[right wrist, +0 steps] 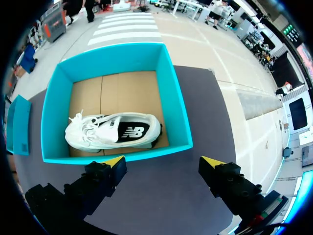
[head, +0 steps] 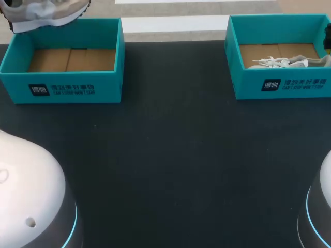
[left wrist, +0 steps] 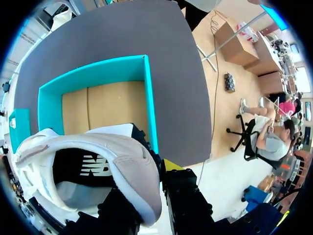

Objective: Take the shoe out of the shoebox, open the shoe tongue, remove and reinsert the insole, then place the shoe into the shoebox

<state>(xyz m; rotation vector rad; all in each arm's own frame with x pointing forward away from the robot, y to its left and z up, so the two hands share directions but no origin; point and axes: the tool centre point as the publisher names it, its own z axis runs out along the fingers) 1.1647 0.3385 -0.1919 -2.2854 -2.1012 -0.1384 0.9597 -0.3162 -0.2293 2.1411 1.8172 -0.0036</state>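
Left claw [left wrist: 146, 185] first: its fingers are clamped on the pale shoe [left wrist: 98, 161], one on each side of the heel collar, and only one yellow tip peeks out beside the shoe's rim. I hold the shoe up in the air over the left shoebox [left wrist: 151, 107], whose teal walls and brown cardboard floor show ahead of my fingers. Seen from the head view, the shoe hangs by that box's far left corner, sole down. My right claw [right wrist: 164, 164] has its fingers spread wide apart with nothing between them, and it hangs over the dark table [head: 170, 155] just short of the near wall of the right shoebox [right wrist: 178, 107]. A second shoe [right wrist: 115, 132], white with loose laces, stands sole down on that box's cardboard floor, close to the near wall. Both boxes stand along the table's far edge, well apart, on a flat, matte, dark grey surface.
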